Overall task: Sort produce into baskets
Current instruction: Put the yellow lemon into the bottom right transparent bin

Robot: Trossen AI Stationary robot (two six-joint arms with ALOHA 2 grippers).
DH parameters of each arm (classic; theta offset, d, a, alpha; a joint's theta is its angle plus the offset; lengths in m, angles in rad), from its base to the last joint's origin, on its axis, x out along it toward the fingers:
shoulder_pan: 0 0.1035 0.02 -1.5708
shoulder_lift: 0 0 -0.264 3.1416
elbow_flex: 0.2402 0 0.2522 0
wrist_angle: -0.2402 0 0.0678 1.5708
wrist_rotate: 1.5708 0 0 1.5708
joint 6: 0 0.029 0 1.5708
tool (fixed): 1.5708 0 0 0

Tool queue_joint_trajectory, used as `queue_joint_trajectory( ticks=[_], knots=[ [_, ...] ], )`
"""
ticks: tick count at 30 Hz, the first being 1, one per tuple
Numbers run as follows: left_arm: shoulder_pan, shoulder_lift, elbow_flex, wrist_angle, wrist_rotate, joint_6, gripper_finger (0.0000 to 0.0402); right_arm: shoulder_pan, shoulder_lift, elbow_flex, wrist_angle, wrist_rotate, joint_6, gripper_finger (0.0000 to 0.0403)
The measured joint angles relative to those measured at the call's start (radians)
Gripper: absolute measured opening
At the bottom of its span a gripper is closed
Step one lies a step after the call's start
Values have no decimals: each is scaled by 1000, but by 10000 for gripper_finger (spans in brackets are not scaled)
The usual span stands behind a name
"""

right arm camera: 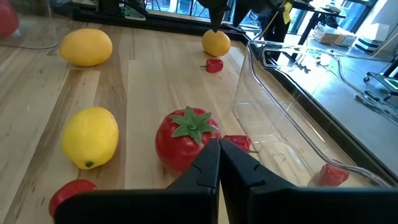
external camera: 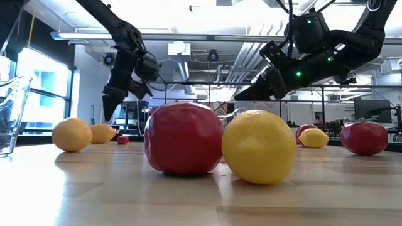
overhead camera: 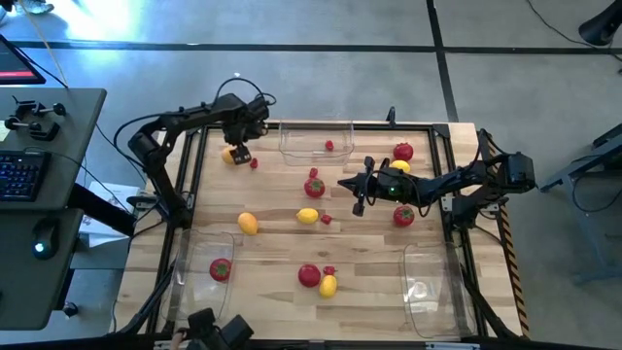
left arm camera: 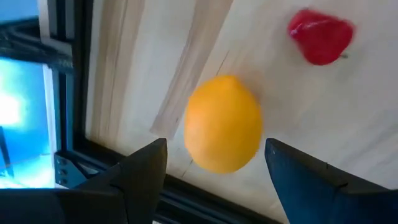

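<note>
My left gripper (overhead camera: pixel 239 153) is open at the table's far left, just above an orange mango (left arm camera: pixel 224 124). Its fingers (left arm camera: pixel 149 168) stand on either side of the mango without touching it, and a small red pepper (left arm camera: pixel 320 36) lies beside it. My right gripper (right arm camera: pixel 219 163) is shut and empty above mid-table (overhead camera: pixel 344 183). It points at a tomato (right arm camera: pixel 186 140) with a small red pepper next to it. The far clear bin (overhead camera: pixel 316 146) holds a small red pepper. The near left bin (overhead camera: pixel 199 255) holds a tomato (overhead camera: pixel 221 269).
The near right bin (overhead camera: pixel 428 287) stands by the front edge. Loose on the table are tomatoes (overhead camera: pixel 402 152) (overhead camera: pixel 403 216) (overhead camera: pixel 309 275), yellow lemons (overhead camera: pixel 307 216) (overhead camera: pixel 328 285) (overhead camera: pixel 399 166), orange mangoes (overhead camera: pixel 248 224) and small red peppers. A black frame (overhead camera: pixel 449 185) rims the table.
</note>
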Motion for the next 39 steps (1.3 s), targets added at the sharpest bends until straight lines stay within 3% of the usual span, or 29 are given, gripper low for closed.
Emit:
queue_joint_trajectory(
  ticks=[10,23,39],
  knots=[
    [44,1,-7,37,62,-17,259,0,0,0,0,0,0,1],
    [45,2,-49,95,4,0,259,0,0,0,0,0,0,1],
    [37,2,-62,59,14,-170,259,0,0,0,0,1,0,1]
  ],
)
